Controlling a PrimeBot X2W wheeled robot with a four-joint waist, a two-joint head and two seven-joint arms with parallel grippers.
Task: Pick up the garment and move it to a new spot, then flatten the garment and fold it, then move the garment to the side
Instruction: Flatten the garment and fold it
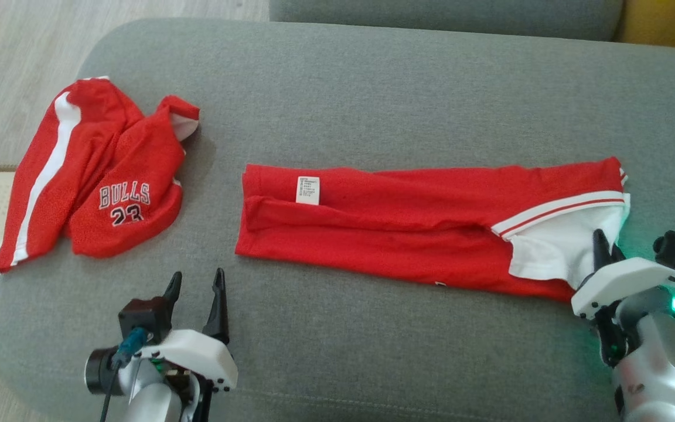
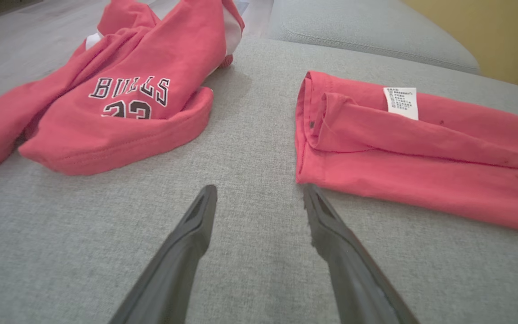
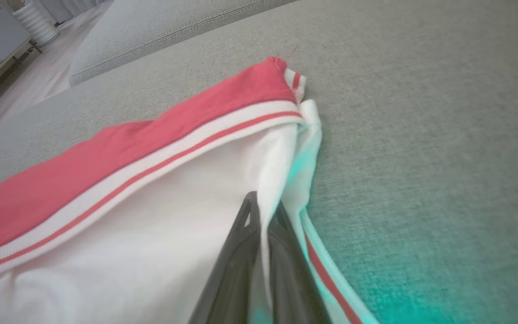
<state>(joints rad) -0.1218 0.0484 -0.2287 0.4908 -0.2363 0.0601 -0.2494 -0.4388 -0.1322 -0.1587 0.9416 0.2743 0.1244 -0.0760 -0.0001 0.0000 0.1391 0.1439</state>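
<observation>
Centrally, folded red garment (image 1: 384,228) laid on sofa cushion (image 1: 372,88), white right edge pinched by right gripper (image 1: 601,240) jaws, left gripper (image 1: 197,274) jaws spread, Bulls jersey (image 1: 97,176) crumpled far left.

Grey sofa cushion (image 1: 372,88): a bare lane is left between the crumpled red Bulls garment (image 1: 109,176), by which the left is blocked, and the folded red garment (image 1: 384,234), by which centre-right is blocked. Open fabric is found beyond both.
</observation>
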